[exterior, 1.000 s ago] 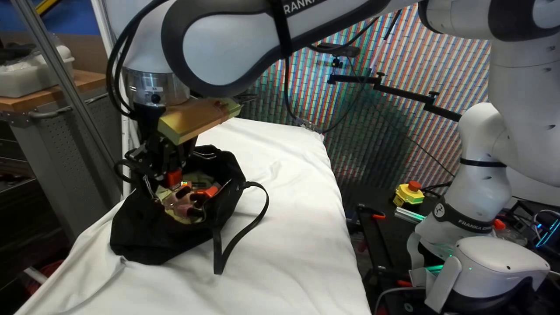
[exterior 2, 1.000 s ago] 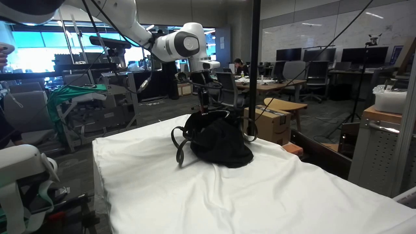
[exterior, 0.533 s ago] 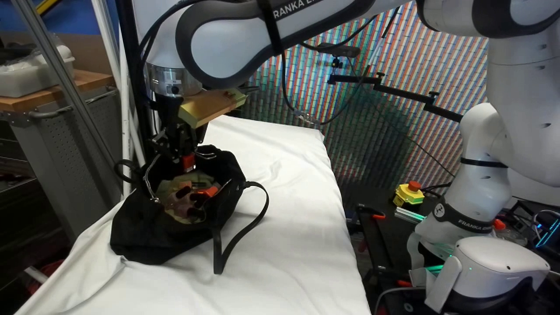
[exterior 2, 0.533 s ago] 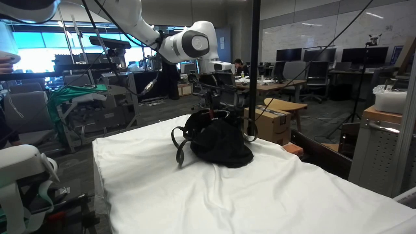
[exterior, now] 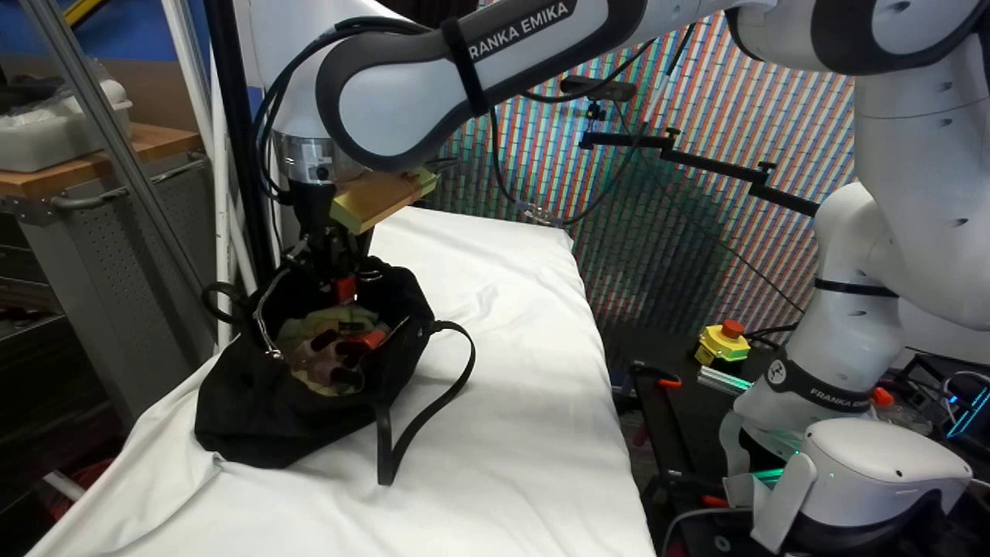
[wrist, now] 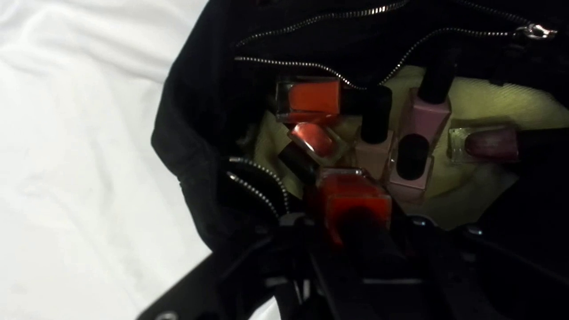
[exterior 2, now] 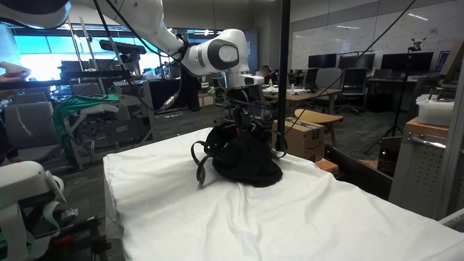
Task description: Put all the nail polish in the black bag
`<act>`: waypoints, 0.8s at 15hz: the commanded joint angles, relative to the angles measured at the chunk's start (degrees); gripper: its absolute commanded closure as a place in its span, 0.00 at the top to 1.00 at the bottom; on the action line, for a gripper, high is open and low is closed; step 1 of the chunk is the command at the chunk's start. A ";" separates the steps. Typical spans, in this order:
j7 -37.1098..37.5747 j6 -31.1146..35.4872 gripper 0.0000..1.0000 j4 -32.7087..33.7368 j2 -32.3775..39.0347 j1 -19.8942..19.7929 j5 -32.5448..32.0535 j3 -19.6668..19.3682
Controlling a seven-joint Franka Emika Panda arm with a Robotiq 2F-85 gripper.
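The black bag [exterior: 271,422] stands open on the white-covered table, also in an exterior view [exterior 2: 250,165]. In the wrist view, several nail polish bottles lie on its yellow-green inside: an orange one [wrist: 314,97], a coral one [wrist: 314,140], pinkish ones [wrist: 426,116] and a dark mauve one [wrist: 491,145]. My gripper [exterior: 343,288] points down into the bag's mouth, near its far rim. It is shut on a red nail polish bottle [wrist: 355,200], cap toward the gripper, above the other bottles. The fingers are very dark in the wrist view.
A strap loop [exterior: 433,414] lies on the white cloth [exterior: 495,464] beside the bag. Zipper edges [wrist: 311,64] line the bag's mouth. A black pole [exterior 2: 284,72] and a cardboard box [exterior 2: 301,139] stand beyond the table. A grey cart [exterior: 139,247] stands beside it.
My gripper, with the red bottle in it, has moved to the right in both exterior views, across the bag's mouth. In the last half second it has come down slightly. The bag has not moved.
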 commanded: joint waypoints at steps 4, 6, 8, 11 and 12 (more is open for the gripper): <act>-0.72 0.06 0.77 1.60 1.64 0.18 -0.49 -0.55; -0.43 0.27 0.92 1.28 1.56 0.35 -0.55 -0.59; -0.47 0.40 0.99 0.62 1.14 0.50 -0.40 -0.41; -4.87 -0.47 1.00 -1.87 -0.93 0.01 0.81 1.45; -7.96 -0.57 1.00 -3.86 -2.55 -0.33 1.43 2.64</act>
